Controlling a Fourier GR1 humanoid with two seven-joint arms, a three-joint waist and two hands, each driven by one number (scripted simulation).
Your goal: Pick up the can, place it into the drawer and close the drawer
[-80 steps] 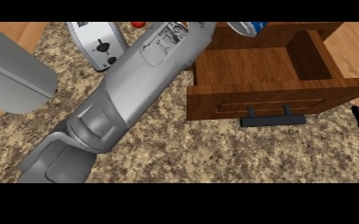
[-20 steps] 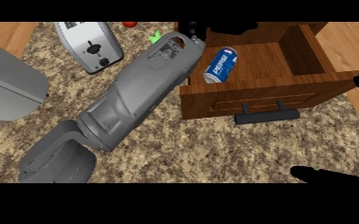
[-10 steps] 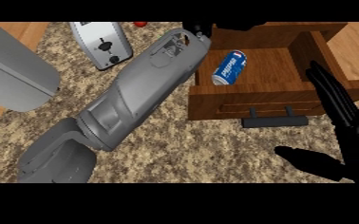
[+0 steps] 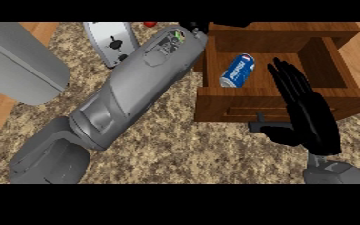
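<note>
Right hand: flat, fingers straight and pressed together, pointing up-view, palm in front of the drawer face; it covers most of the dark handle. Holds nothing. Left hand: only a dark bit visible at the top edge past the grey forearm; cannot tell its finger state. Can: blue, white lettering, lying on its side inside the open wooden drawer, left part, near the left wall. Grey toaster on the speckled counter, upper left; small red object beside it.
</note>
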